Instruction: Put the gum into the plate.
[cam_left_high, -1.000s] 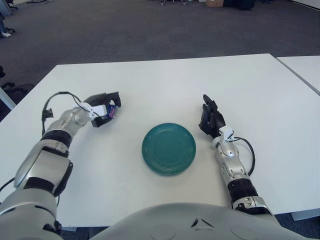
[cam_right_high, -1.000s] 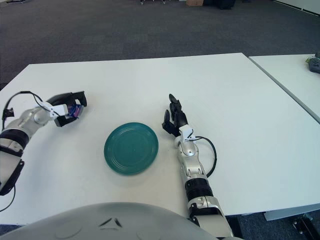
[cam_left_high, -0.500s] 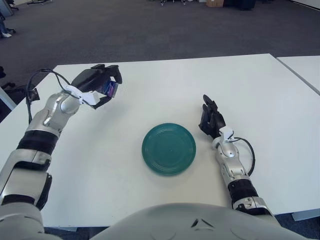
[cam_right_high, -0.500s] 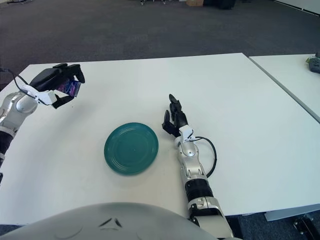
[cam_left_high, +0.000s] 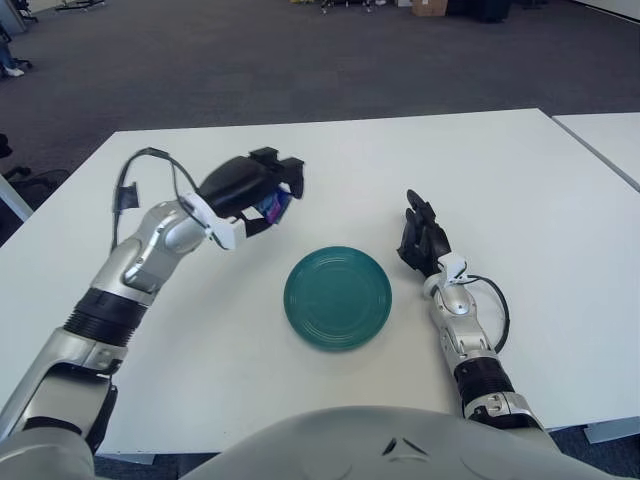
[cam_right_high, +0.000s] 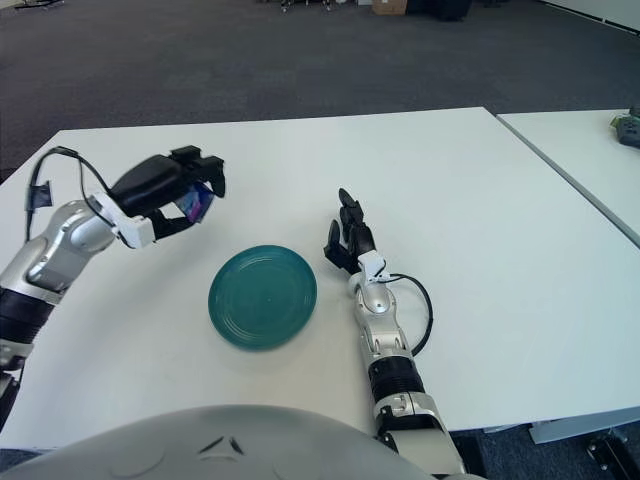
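A round teal plate (cam_left_high: 337, 297) lies on the white table (cam_left_high: 330, 160) in front of me. My left hand (cam_left_high: 262, 194) is raised above the table, up and left of the plate, with its fingers shut on a small blue and purple gum pack (cam_left_high: 274, 207). The pack also shows in the right eye view (cam_right_high: 196, 203), mostly hidden by the fingers. My right hand (cam_left_high: 421, 240) rests on the table just right of the plate, fingers relaxed and holding nothing.
A second white table (cam_left_high: 610, 135) stands at the right, with a narrow gap between the two. A dark object (cam_right_high: 627, 128) lies on it. Grey carpet lies beyond the far edge.
My left hand rose from the table at the left with the gum pack, then carried it right toward the plate. The right hand has not moved.
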